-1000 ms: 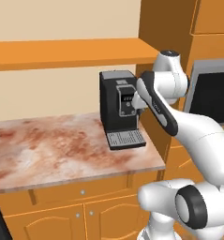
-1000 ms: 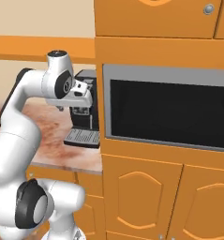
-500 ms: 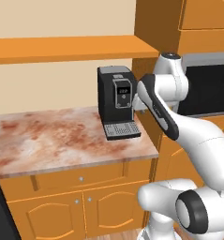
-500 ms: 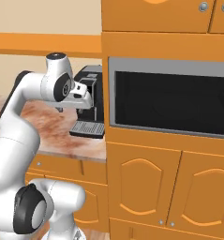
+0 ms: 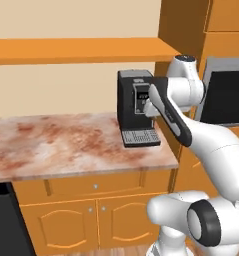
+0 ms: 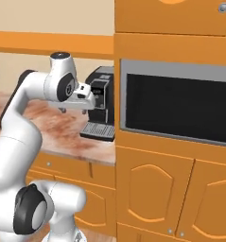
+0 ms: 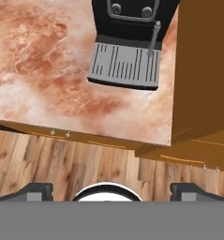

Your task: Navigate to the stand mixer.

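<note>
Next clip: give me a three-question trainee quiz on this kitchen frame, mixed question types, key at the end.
1. True or false: the coffee machine stands on the marble counter.
2. What is built into the tall cabinet right of the counter? A) oven B) sink C) fridge
3. Fill in: in the hand view, the gripper looks down over a ____ floor.

Key: 1 true; 2 A; 3 wooden.
</note>
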